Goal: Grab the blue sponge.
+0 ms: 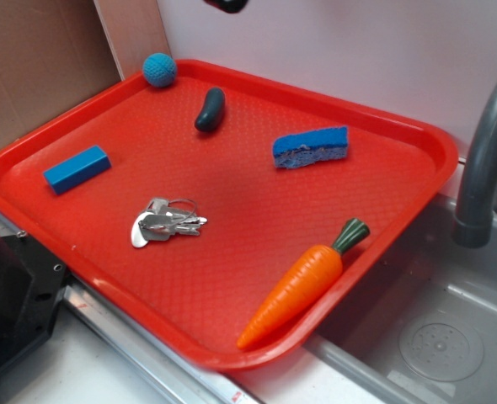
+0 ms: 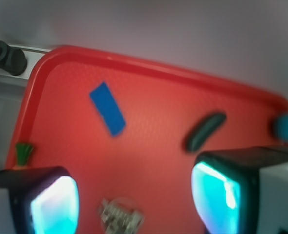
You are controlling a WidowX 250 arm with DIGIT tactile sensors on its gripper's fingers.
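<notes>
The blue sponge [image 1: 311, 147] lies flat on the red tray [image 1: 232, 278], towards its far right, with its paler porous side facing the front. In the wrist view the blue sponge [image 2: 107, 108] appears as a blurred blue slab well ahead of the fingers. My gripper [image 2: 134, 200] is open and high above the tray, with nothing between its two teal pads [image 2: 217, 195]. Only a dark bit of the gripper [image 1: 226, 4] shows at the top edge of the exterior view.
Also on the tray are a teal ball [image 1: 159, 69], a dark green vegetable [image 1: 210, 109], a smooth blue block [image 1: 77, 168], a bunch of keys [image 1: 166, 220] and a toy carrot [image 1: 303, 282]. A grey sink [image 1: 434, 337] with a faucet [image 1: 484, 160] lies to the right.
</notes>
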